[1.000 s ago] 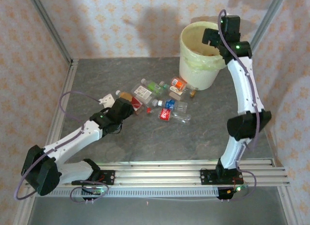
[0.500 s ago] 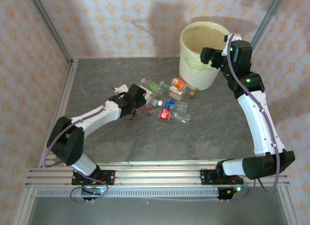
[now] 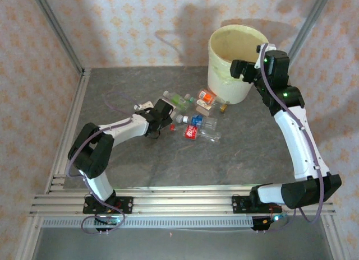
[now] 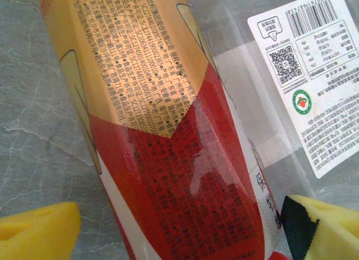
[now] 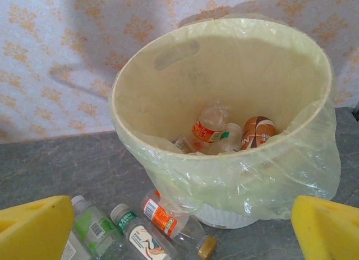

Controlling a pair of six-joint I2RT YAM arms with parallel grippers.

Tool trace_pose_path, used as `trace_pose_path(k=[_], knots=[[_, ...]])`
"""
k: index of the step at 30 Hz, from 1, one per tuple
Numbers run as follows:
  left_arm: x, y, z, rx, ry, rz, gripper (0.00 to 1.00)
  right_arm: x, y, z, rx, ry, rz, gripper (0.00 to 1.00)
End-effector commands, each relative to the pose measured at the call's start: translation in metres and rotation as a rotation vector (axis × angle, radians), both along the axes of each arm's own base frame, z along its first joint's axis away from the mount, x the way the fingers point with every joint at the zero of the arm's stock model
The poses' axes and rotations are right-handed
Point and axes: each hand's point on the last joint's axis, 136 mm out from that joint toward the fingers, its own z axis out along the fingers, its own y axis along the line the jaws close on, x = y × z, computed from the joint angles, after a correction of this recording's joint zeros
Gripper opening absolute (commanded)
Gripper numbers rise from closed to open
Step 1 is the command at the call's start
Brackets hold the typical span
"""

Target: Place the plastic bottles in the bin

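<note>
Grey stone-look table [image 3: 224, 165], orange-patterned wallpaper behind. Nearest us, the left arm stretches across to the left edge of the heap of plastic bottles [image 3: 193, 119] lying mid-table. We see the left gripper [image 4: 179, 232] spread wide astride a red-and-gold bottle [image 4: 162, 131] that lies flat on the table. The left pad is clear of it and the right pad just beside it, and we cannot tell if they touch. No grip. A clear bottle [image 4: 303, 86] with a white barcode label lies just beside that one.

Past the heap stands the bin [image 3: 224, 89], cream, upright, lined with a pale green bag, at the far right. At its foot we see a green-label bottle [image 5: 92, 229] and an orange-label bottle [image 5: 174, 223] with a gold cap. Inside, a few bottles lie on the bottom, among them an orange-banded one [image 5: 208, 125] and a brown one [image 5: 258, 131].

The right gripper [image 3: 242, 69] hangs just beside the bin's right rim, facing it, pads wide apart, nothing between.
</note>
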Motion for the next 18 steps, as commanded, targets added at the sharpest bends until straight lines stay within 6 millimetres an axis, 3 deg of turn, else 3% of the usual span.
trace_pose_path(k=[1, 18], knots=[[0.001, 0.007, -0.012, 0.028, 0.017, -0.013, 0.93, -0.001, 0.005, 0.004, 0.010, -0.018, 0.023, 0.99], [0.011, 0.000, -0.038, 0.000, 0.035, -0.098, 0.85, 0.001, 0.010, -0.008, 0.042, 0.013, 0.025, 0.99]])
